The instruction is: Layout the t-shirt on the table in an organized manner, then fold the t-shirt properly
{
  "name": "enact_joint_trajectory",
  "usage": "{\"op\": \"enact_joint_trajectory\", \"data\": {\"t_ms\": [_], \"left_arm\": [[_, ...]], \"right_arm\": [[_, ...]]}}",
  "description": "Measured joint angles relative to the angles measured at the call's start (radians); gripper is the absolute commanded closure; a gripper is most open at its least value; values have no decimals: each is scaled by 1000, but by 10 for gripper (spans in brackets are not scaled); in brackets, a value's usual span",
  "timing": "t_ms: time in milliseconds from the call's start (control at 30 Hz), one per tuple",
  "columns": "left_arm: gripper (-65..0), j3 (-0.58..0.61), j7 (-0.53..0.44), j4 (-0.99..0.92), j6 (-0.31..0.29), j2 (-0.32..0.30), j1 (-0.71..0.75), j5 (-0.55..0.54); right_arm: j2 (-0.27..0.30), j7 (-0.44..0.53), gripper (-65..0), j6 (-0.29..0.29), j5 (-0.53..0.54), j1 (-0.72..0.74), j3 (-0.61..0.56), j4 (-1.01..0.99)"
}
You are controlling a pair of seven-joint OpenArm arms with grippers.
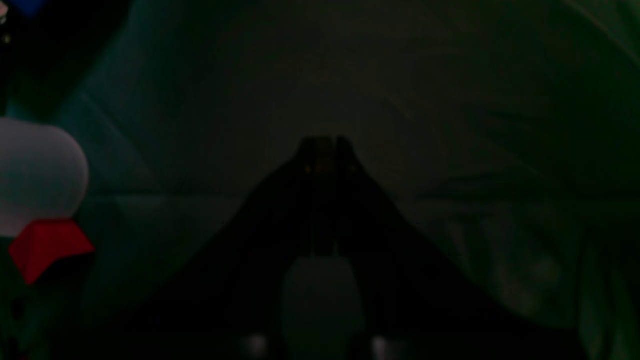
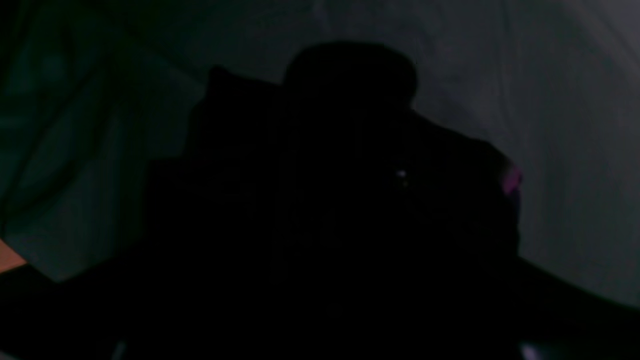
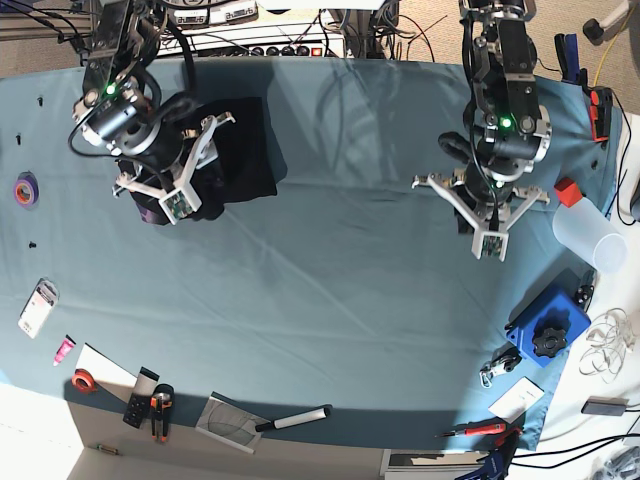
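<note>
Right gripper (image 3: 172, 205), jaw state unclear, covers the bunched black t-shirt (image 3: 240, 150) at ten o'clock; left gripper (image 3: 488, 243) closed, empty; purple tape roll (image 3: 26, 189) at nine.

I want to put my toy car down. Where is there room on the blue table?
The middle of the teal cloth-covered table, between the folded black t-shirt and the blue box, is bare. Edges are crowded with tools.
</note>
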Motion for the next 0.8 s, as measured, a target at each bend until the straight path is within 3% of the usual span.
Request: {"op": "enact_joint_trajectory", "data": {"t_ms": [133, 267, 333, 467, 567, 633, 700, 800], "left_arm": [[0, 1, -19, 0, -31, 0, 0, 0], [0, 1, -19, 0, -40, 0, 0, 0], [0, 1, -19, 0, -39, 0, 0, 0], [0, 1, -19, 0, -39, 0, 0, 0], [0, 3, -19, 0, -39, 0, 0, 0], [0, 3, -19, 0, -39, 0, 0, 0], [0, 3, -19, 0, -39, 0, 0, 0], [0, 3, -19, 0, -39, 0, 0, 0]], "right_arm": [[0, -16, -277, -44, 85, 13, 0, 2], [0, -61, -277, -40, 272, 20, 0, 70], [0, -53, -277, -37, 292, 23, 0, 108], [0, -66, -277, -25, 248, 23, 1, 126], [0, -28, -277, -22, 132, 23, 7, 134], [0, 38, -276, -62, 27, 21, 40, 134], [0, 84, -274, -142, -51, 24, 88, 134], [0, 72, -274, -157, -52, 23, 122, 114]]}}
